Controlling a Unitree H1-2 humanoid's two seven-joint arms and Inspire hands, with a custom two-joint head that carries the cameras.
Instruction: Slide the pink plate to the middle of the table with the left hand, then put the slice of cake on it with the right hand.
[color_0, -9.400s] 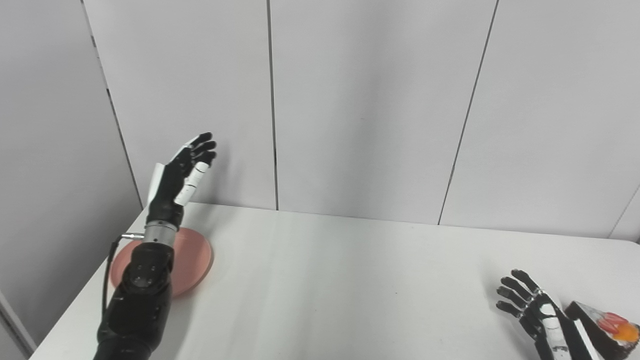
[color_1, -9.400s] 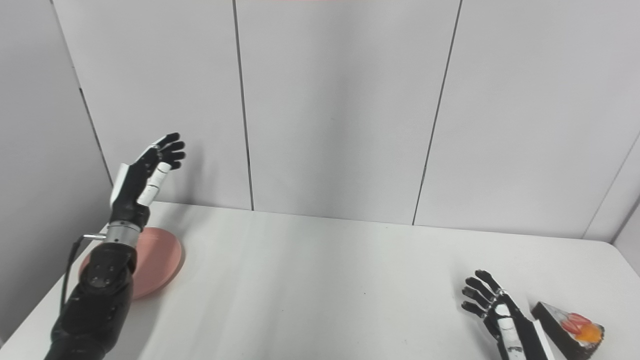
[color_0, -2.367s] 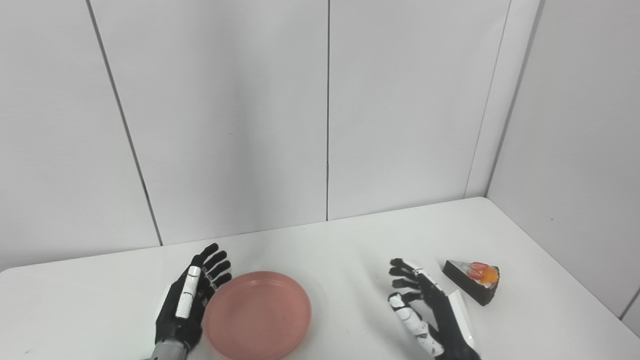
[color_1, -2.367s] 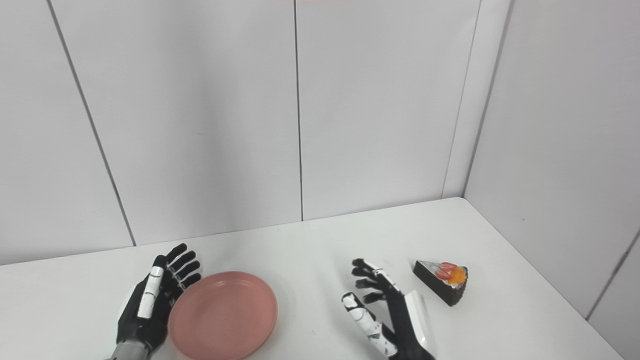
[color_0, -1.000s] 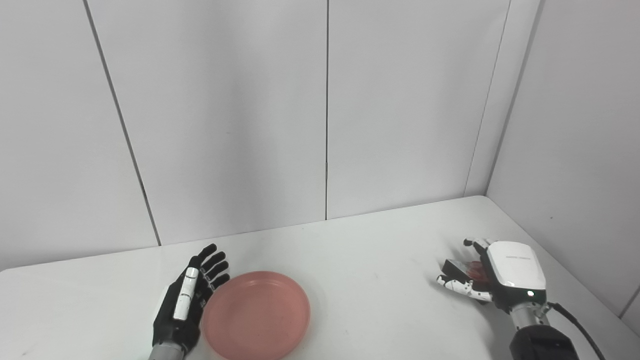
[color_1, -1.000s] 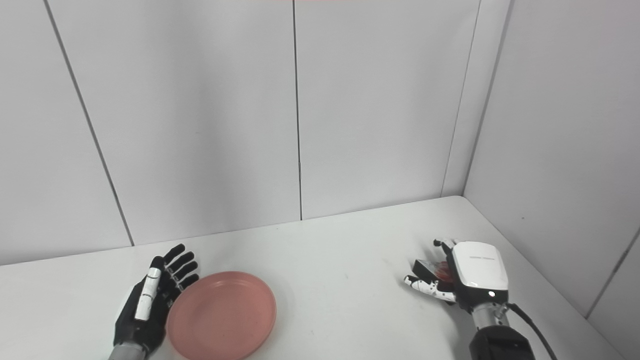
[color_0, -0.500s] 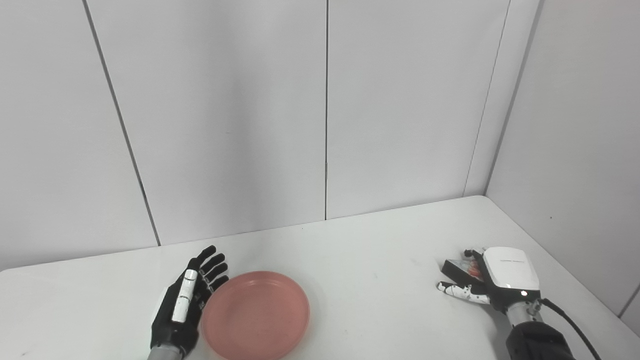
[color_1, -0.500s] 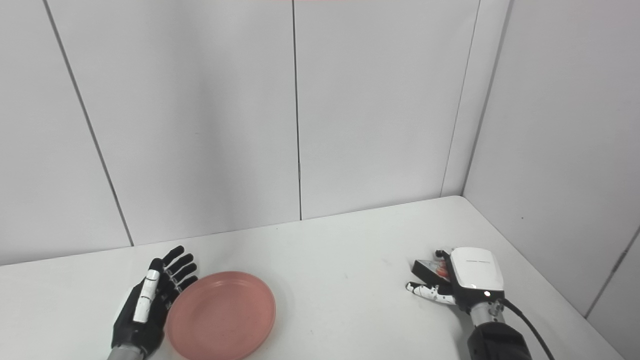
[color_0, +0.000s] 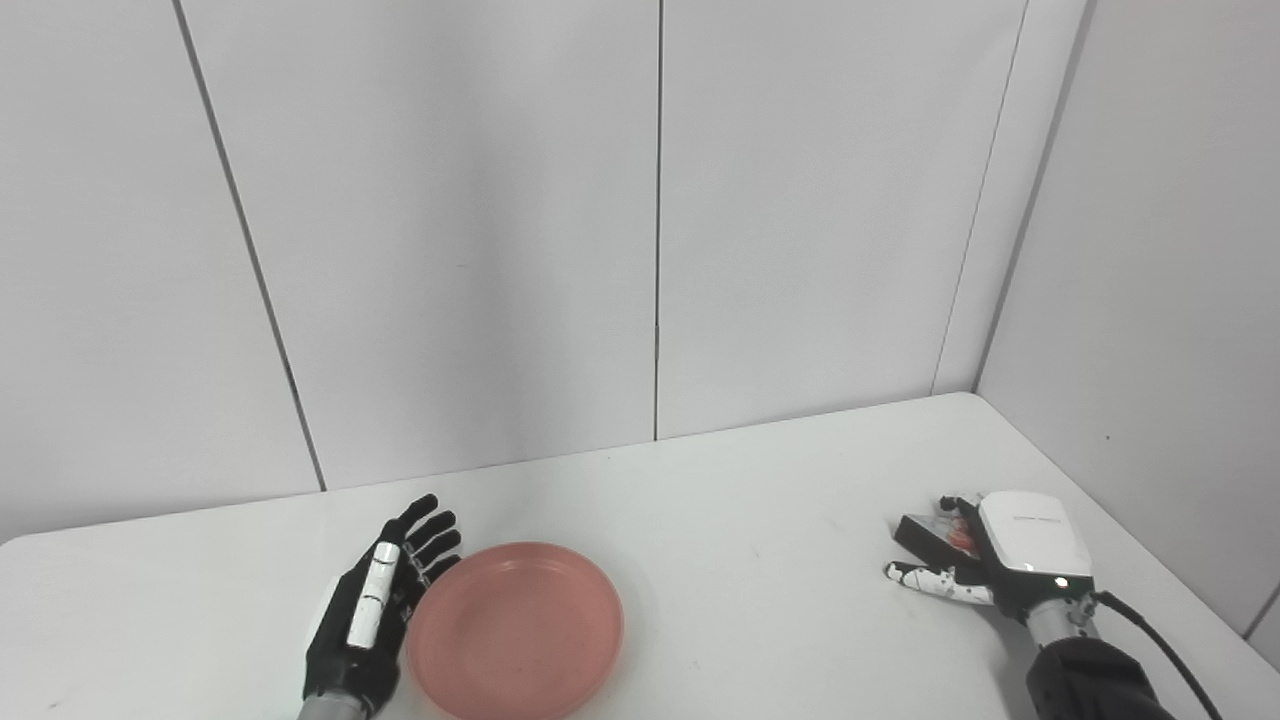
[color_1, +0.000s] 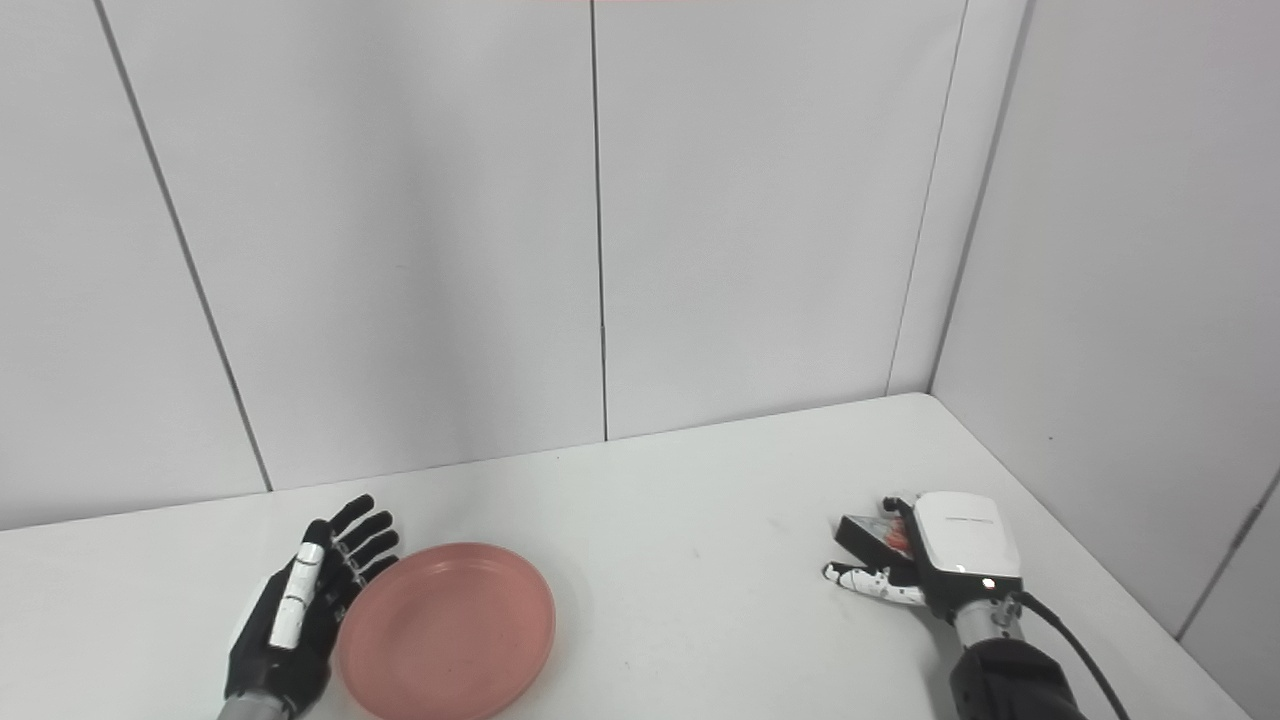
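Our right fingers (color_0: 950, 503) are curled over the top of the slice of cake (color_0: 930, 535), with the thumb stretched out low along its near side, so our right hand (color_0: 985, 555) is wrapped around the slice. A second ago the hand sat slightly higher and farther back over it; now it has settled lower and the thumb lies closer in under the dark side of the slice. Only the dark near corner and a bit of red topping show past the white back of the hand. We cannot tell whether the slice is lifted or resting on the table (color_0: 760, 520); it looks to be down on the surface, near the right end.

Our left fingers (color_0: 425, 535) are spread and straight, holding nothing. The left hand (color_0: 375, 605) is turned on its side with its edge just beside the left rim of the pink plate (color_0: 515, 630); whether it touches is hard to say. Plate and hand have not moved over the last couple of seconds, and the plate sits toward the left of what we see, empty.

We judge the slide finished and the cake grasp closing. What is left is to firm the hold, lift, carry the slice leftward well across the bare table and set it inside the rim. A loose pinch on a soft wedge could let it tip or smear.
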